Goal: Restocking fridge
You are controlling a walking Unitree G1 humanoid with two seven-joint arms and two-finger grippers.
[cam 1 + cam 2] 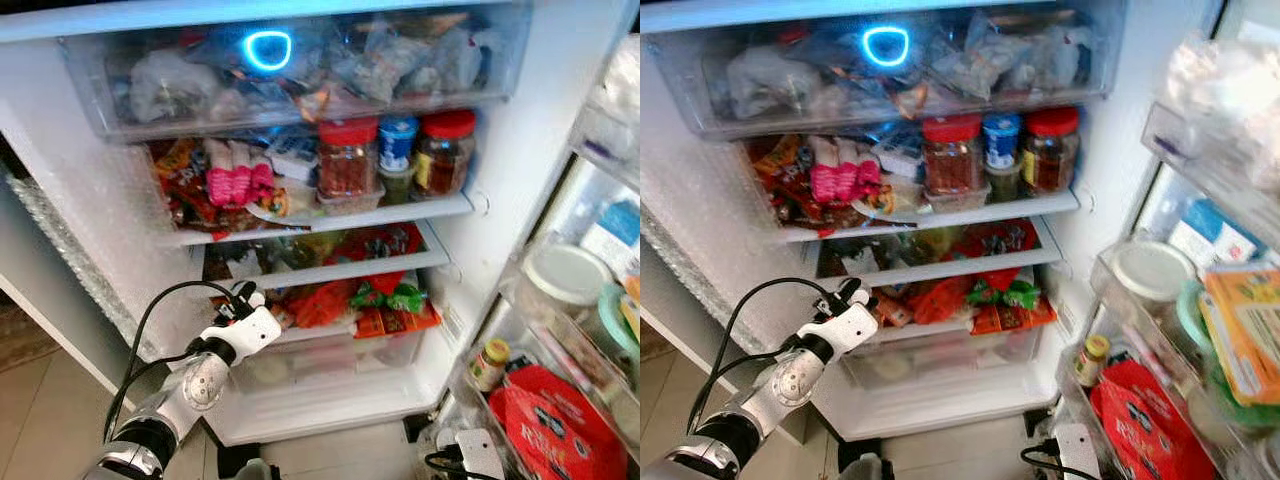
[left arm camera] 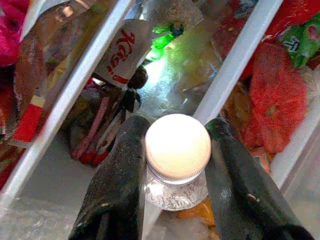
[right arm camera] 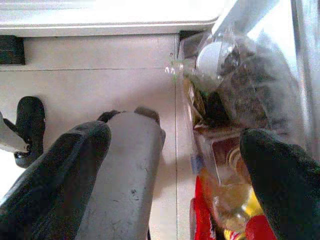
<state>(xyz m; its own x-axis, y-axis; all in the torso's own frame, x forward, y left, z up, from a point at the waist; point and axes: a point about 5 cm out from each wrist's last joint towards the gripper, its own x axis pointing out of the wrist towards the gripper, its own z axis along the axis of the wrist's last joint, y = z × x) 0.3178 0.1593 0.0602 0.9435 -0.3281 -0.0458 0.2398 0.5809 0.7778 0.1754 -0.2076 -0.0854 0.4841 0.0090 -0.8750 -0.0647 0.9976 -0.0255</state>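
One bottle (image 2: 177,165) (glass, apparently) in left gripper (image 2: 170,175)

Fridge (image 1: 505,170) walls are smooth glossy white plastic, with a clear plastic drawer (image 1: 300,110) up top holding crinkly shiny bags. The left gripper (image 2: 177,165) has matt black rubbery fingers (image 2: 117,185) around a clear glass-looking jar (image 2: 176,187) with a smooth white lid. The jars (image 1: 347,157) on the shelf look glassy with glossy red lids. The left arm (image 1: 195,385) is brushed silver metal.
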